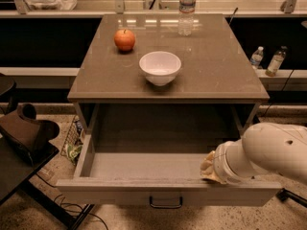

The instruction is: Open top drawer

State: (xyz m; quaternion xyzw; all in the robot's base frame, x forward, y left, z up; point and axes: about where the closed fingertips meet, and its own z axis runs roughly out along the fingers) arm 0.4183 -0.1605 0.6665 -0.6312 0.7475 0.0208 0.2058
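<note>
The top drawer (144,191) stands pulled far out from under the grey-brown tabletop (211,71). Its plain grey inside (144,163) is bare, and its small black bar handle (165,203) sits at the centre of the front panel. My white arm (268,152) reaches in from the right. My gripper (208,168) shows only as a beige tip at the drawer's front right corner, just behind the front panel's top edge; the rest of it is hidden by the wrist.
On the tabletop stand a white bowl (160,67), a red apple (124,40) and a clear water bottle (186,8). A dark chair (24,138) is at the left. Two small bottles (268,61) stand on a ledge at the right.
</note>
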